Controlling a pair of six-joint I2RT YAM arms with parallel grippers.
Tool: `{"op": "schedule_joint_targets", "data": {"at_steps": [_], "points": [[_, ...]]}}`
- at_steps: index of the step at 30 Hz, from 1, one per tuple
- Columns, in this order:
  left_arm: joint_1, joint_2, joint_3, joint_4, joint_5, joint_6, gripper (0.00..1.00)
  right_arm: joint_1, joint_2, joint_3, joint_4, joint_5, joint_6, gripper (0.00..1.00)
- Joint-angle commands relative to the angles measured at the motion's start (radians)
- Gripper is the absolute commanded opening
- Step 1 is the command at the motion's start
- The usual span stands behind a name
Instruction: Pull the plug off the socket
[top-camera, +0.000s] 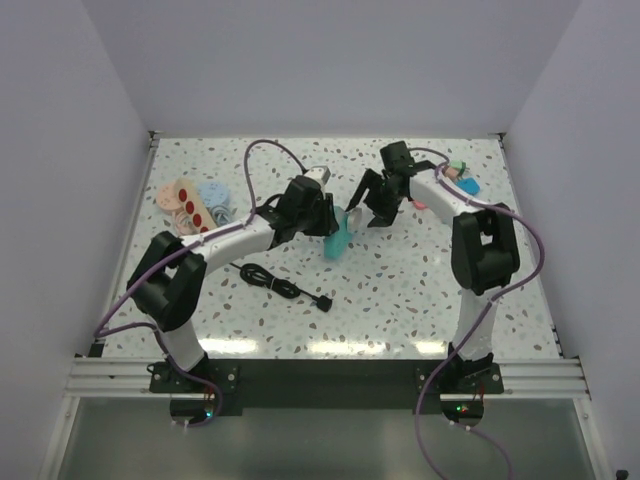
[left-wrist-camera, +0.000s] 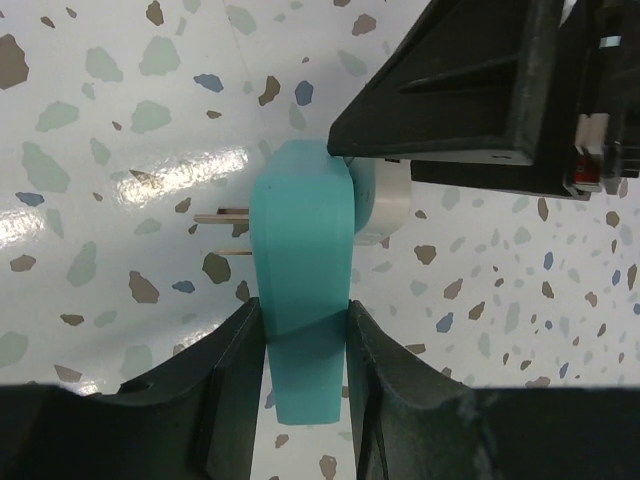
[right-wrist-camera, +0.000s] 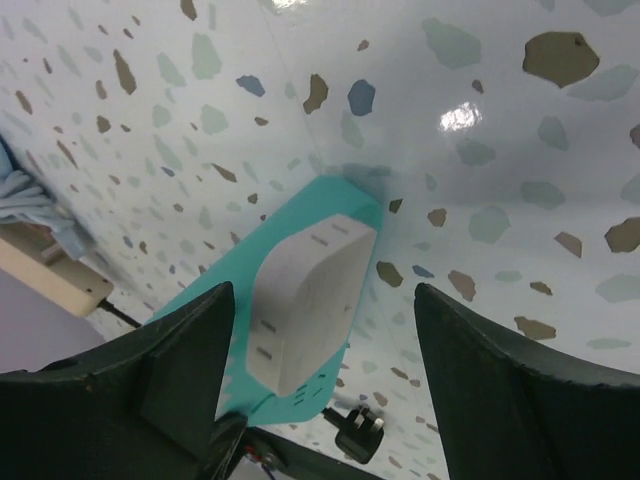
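Left pincer (left-wrist-camera: 302, 310) grips teal socket (left-wrist-camera: 300, 230) lengthwise; prongs (left-wrist-camera: 222, 215) face away from right pincer (right-wrist-camera: 322, 290).

No text, label, brand, number or sign can be read in any view. The white plug (right-wrist-camera: 305, 290) on the teal socket (right-wrist-camera: 330, 200) carries only short grey slots, no letters or figures. The tan block at the left shows plain red round faces; any marking on them is too small to tell.
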Motion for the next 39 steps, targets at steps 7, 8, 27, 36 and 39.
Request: {"op": "schedule_joint_targets", "data": {"at_steps": [7,8,27,36,39], "points": [[-0.014,-0.022,0.048,-0.008,-0.125,0.019,0.00,0.019,0.010,0.019,-0.072,0.030,-0.049,0.54],[-0.013,-0.025,0.045,-0.008,-0.135,0.017,0.00,0.019,-0.004,0.008,-0.073,0.033,-0.056,0.48],[0.061,-0.005,-0.043,0.087,-0.025,-0.128,0.00,0.019,-0.070,-0.221,0.107,-0.084,-0.025,0.37],[0.110,-0.008,-0.118,0.171,0.052,-0.237,0.00,-0.013,-0.099,-0.333,0.340,-0.108,0.101,0.00],[0.168,-0.020,-0.196,0.216,0.081,-0.288,0.00,-0.061,-0.153,-0.362,0.399,-0.153,0.118,0.00]]}}
